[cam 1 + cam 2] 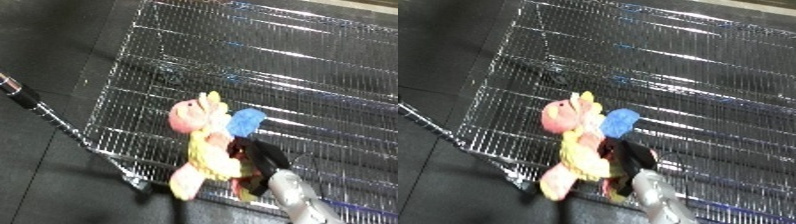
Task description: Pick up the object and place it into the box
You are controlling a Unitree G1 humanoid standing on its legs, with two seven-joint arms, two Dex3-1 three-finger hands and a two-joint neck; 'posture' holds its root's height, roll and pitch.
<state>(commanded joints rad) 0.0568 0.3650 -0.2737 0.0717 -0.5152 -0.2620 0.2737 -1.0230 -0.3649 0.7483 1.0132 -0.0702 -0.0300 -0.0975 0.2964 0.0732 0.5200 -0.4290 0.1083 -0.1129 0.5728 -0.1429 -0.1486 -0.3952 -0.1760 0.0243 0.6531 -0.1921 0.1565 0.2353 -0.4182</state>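
Right hand [258, 157] curled round plush doll [206, 145]

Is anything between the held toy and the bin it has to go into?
Can't tell, the bin is not in view: the right hand holds the plush toy over the wire shelf's near edge, with open mesh beneath and beyond it.

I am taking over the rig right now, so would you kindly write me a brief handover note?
Right hand: shut on the plush toy, holding it over the near edge of the wire shelf.
Left hand: not in view.
Done: the toy is picked up.
Left: move it to the bin, open the hand so it drops inside, then withdraw.
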